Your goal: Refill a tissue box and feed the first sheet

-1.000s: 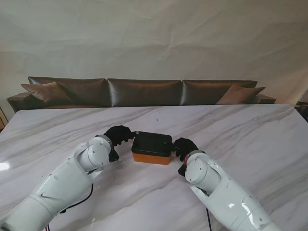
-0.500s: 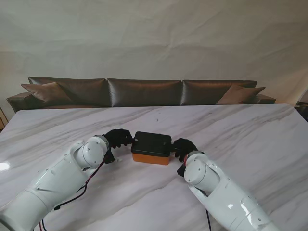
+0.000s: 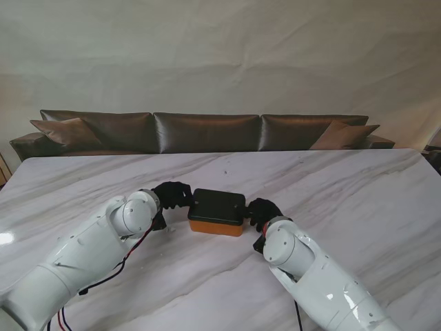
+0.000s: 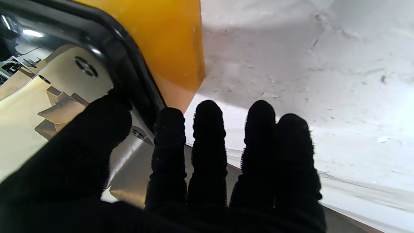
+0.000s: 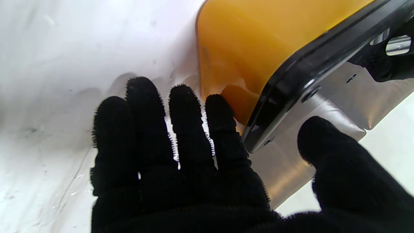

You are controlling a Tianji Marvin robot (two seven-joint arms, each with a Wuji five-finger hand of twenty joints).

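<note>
The tissue box (image 3: 215,226) has an orange body and a shut black lid (image 3: 217,205); it stands mid-table. My left hand (image 3: 172,195) is at its left end. In the left wrist view the thumb (image 4: 90,129) lies over the glossy lid (image 4: 106,48) and the fingers (image 4: 207,136) reach beside the orange wall (image 4: 168,38), straddling the rim. My right hand (image 3: 262,212) is at the right end, fingers (image 5: 187,123) spread by the orange wall (image 5: 258,35), thumb (image 5: 339,161) apart from the lid (image 5: 310,64). No tissues show.
The white marble table (image 3: 344,193) stretches to both sides and toward me. A dark leather sofa (image 3: 207,131) runs behind its far edge. Cables hang under my left forearm (image 3: 96,255).
My left hand has slid right, closing up to the box's left end. The right hand and the box have hardly moved.
</note>
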